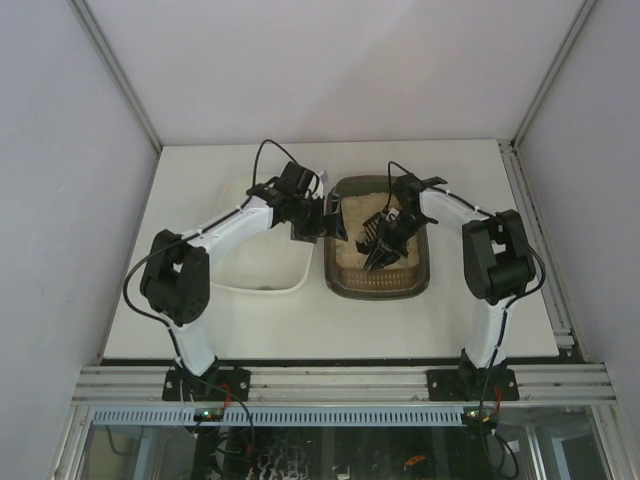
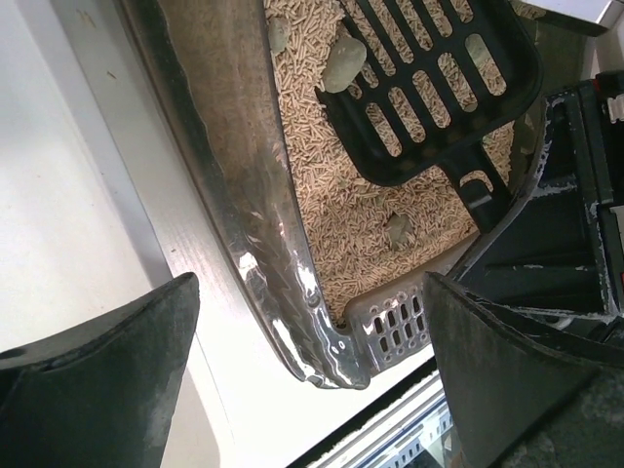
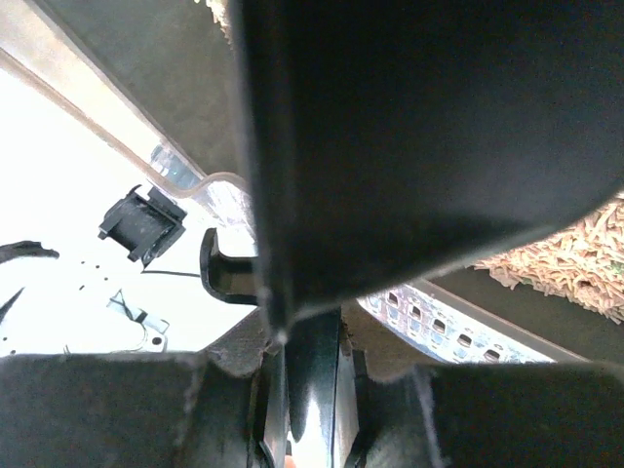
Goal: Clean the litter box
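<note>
Litter box is sitting on the bench beside the white tray, left pincer spread over its rim, right pincer pinching the scoop, which should be sliding flat under the pale clumps.

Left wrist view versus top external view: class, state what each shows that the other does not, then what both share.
Only the left wrist view shows the pale lumps sitting in the litter, close enough to pick out single pellets. Only the top external view shows the left arm and right arm whole, with the right fingers holding the scoop. Both show the litter box with the black slotted scoop inside it.
</note>
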Controlling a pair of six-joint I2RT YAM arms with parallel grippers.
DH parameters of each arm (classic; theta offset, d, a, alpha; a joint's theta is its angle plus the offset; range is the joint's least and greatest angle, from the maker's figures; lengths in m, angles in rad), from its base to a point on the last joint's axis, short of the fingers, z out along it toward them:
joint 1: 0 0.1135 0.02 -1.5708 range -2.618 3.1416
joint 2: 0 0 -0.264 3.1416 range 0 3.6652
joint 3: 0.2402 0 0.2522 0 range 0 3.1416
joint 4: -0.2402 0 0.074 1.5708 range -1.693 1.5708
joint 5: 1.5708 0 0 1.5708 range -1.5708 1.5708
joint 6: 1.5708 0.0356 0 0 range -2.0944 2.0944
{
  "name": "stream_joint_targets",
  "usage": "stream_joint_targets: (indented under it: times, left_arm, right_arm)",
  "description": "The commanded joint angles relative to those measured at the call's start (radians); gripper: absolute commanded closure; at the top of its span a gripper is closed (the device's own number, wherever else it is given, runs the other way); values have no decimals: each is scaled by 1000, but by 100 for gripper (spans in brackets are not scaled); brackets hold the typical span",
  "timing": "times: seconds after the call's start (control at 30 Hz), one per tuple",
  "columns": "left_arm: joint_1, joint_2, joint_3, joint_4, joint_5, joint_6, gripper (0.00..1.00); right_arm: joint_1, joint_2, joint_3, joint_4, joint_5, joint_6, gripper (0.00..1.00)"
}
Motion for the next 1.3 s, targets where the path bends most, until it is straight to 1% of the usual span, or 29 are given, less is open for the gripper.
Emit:
stream_joint_targets:
  times: [0.0, 0.13, 0.27, 0.37, 0.43, 0.53, 0.67, 0.77, 0.87, 1.03, 1.07, 1.1, 1.17, 1.27]
  left_arm:
    - [43, -74, 58, -26, -27, 94, 0]
    - [124, -156, 57, -43, -106, 176, 0]
    - [166, -238, 40, -60, -226, 246, 0]
    - [193, -301, 14, -61, -319, 271, 0]
    - [225, -341, -12, -63, -324, 283, 0]
    - [274, -400, -52, -90, -294, 340, 0]
    - [322, -454, -130, -124, -354, 398, 0]
    - [399, -481, -212, -108, -337, 400, 1]
    - [462, -512, -259, -110, -299, 429, 1]
    - [501, -544, -310, -121, -312, 481, 0]
    - [506, -546, -319, -122, -310, 491, 0]
    - [514, -545, -326, -125, -283, 517, 0]
    - [534, -543, -338, -139, -168, 583, 0]
    - [541, -534, -338, -158, -72, 611, 0]
  right_arm:
    - [-26, -70, -44, 116, -13, 56, 100]
    - [-36, -173, -83, 142, -55, 64, 100]
    - [-45, -239, -114, 141, -59, 47, 100]
    - [-59, -280, -169, 160, -81, 39, 100]
    - [-67, -310, -217, 187, -91, 38, 100]
    - [-75, -360, -304, 279, -116, 46, 100]
    - [-79, -436, -482, 571, -209, 145, 100]
    - [-78, -500, -594, 837, -228, 270, 100]
    - [-67, -581, -687, 1088, -197, 378, 100]
    - [-5, -647, -770, 1329, -132, 398, 100]
    - [6, -659, -794, 1399, -117, 397, 100]
    - [13, -671, -826, 1455, -97, 399, 100]
    - [7, -694, -902, 1590, -68, 428, 100]
    - [-60, -665, -1024, 1851, -111, 555, 100]
